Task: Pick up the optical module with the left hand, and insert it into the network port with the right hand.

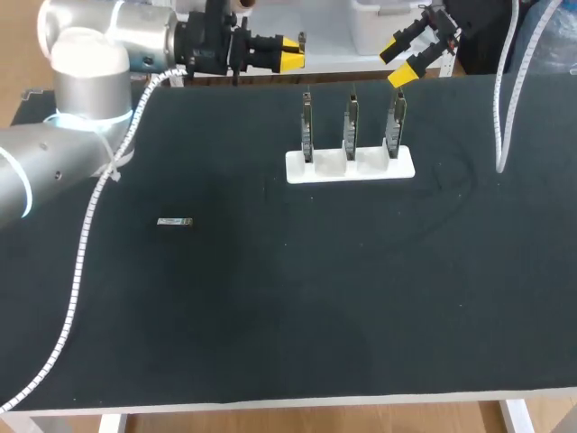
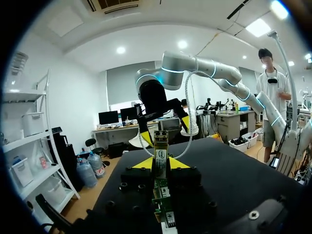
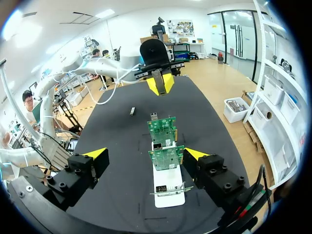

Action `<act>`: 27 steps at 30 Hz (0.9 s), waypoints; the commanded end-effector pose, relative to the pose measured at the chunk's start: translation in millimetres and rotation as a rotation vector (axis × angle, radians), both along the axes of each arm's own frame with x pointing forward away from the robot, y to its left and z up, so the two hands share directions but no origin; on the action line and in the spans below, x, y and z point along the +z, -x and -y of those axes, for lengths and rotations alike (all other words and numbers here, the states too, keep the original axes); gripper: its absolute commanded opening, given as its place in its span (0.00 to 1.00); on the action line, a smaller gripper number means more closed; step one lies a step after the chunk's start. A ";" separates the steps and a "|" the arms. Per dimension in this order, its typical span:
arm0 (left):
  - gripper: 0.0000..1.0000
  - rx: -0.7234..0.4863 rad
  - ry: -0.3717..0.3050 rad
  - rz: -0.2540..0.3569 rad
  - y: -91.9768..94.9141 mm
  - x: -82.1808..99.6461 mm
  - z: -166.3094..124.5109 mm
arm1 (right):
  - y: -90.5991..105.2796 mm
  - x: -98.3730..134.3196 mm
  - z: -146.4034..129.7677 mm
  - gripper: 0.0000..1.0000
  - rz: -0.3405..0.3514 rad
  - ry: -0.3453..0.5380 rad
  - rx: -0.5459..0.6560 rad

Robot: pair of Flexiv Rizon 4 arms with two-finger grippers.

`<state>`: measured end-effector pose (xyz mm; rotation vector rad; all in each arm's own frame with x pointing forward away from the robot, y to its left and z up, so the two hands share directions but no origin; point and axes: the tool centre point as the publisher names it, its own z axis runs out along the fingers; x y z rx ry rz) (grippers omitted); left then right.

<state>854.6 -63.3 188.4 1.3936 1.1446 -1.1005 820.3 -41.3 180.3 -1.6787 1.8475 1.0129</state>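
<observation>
Optical module [image 1: 174,222] lay on the table [image 1: 288,325], well apart from the left gripper [image 1: 296,54], whose tips were closed on another small object.

Robotics lab bench, electronics-handling sort. Evidence: a table [image 1: 270,316] covered edge to edge in a plain black mat, flanked by two silver-grey industrial robot arms, the left arm [image 1: 81,99] and the right arm [image 2: 195,66], each with a white spiral-wrapped cable [image 1: 86,234] running along it. On the mat a white holder [image 1: 350,166] keeps three bare green circuit boards [image 3: 162,129] standing upright in a row, and a small metal optical module [image 1: 174,222] lies loose, well apart from it: bare hardware in a fixture, not household or shop goods.
</observation>
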 end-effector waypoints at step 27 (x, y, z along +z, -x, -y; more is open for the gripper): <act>0.00 0.008 0.071 0.004 28.5 -4.9 39.0 | -8.3 0.9 -0.1 1.00 -0.115 -0.025 0.131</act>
